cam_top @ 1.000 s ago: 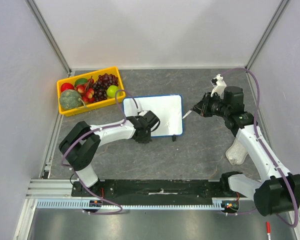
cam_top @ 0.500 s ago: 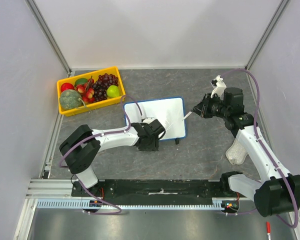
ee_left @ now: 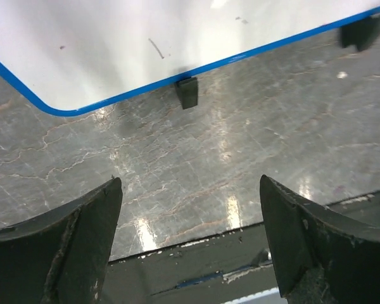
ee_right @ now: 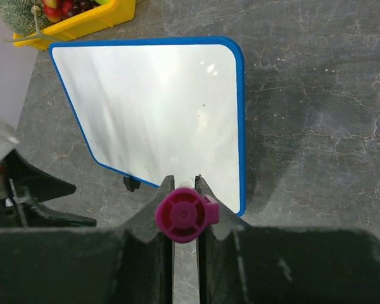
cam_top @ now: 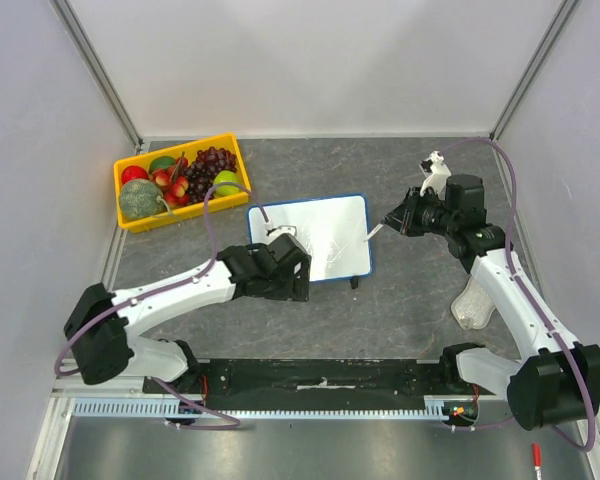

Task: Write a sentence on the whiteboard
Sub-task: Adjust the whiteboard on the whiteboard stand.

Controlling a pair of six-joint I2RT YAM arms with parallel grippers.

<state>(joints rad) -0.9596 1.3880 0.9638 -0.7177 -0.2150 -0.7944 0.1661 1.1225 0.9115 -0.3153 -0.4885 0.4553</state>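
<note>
Now our left gripper gapes empty by the whiteboard; our right gripper clamps the marker. Writing looks ready to start: next, we judge, tip onto board.

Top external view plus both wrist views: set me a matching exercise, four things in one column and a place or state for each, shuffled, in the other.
Things:
1. whiteboard
2. yellow tray
3. left end effector
4. right end effector

Places or states:
A. shut on the pink marker
B. far left corner of the table, filled with fruit
C. open, holding nothing
D. mid-table, blue-framed

Pairs: 1-D, 2-B, 3-C, 4-A.
</note>
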